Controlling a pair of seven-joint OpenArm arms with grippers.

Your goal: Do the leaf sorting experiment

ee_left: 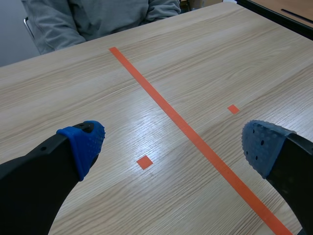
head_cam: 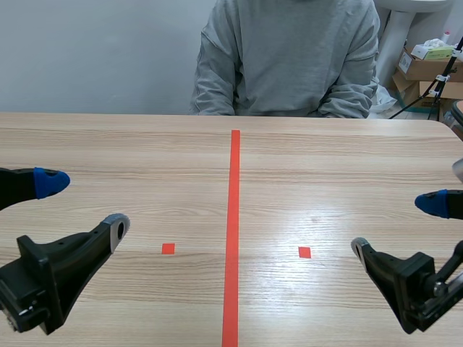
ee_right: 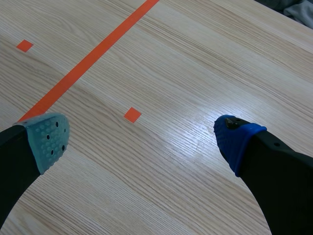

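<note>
- Left end effector (head_cam: pixel 83 204) (ee_left: pixel 173 144): wide open and holding nothing. I see its blue pad (ee_left: pixel 83 147) on one finger and its grey-blue pad (ee_left: pixel 261 147) on the other, well apart, with bare wood between them.
- Right end effector (head_cam: pixel 395 225) (ee_right: pixel 142 139): also spread wide and holding nothing, with its grey-green pad (ee_right: pixel 49 139) on one side and its blue pad (ee_right: pixel 234 139) on the other.
- Both hang well up over the near part of the surface (head_cam: pixel 325 166), one at each side, well apart from each other.
- Between my left fingers lies a small orange-red square mark (ee_left: pixel 144 162). A matching square mark (ee_right: pixel 132 114) lies just ahead of my right fingers.
- An orange-red tape line (head_cam: pixel 233 231) runs straight away from me down the middle of the surface, between the two squares.
- Where the leaves are I cannot tell from these views.
- Across the surface, at its far edge, sits a person (head_cam: pixel 286 58) in a grey sweatshirt, arms drawn in close to the body.
- Behind that person, toward my right, stand cardboard boxes (head_cam: pixel 423 72).
</note>
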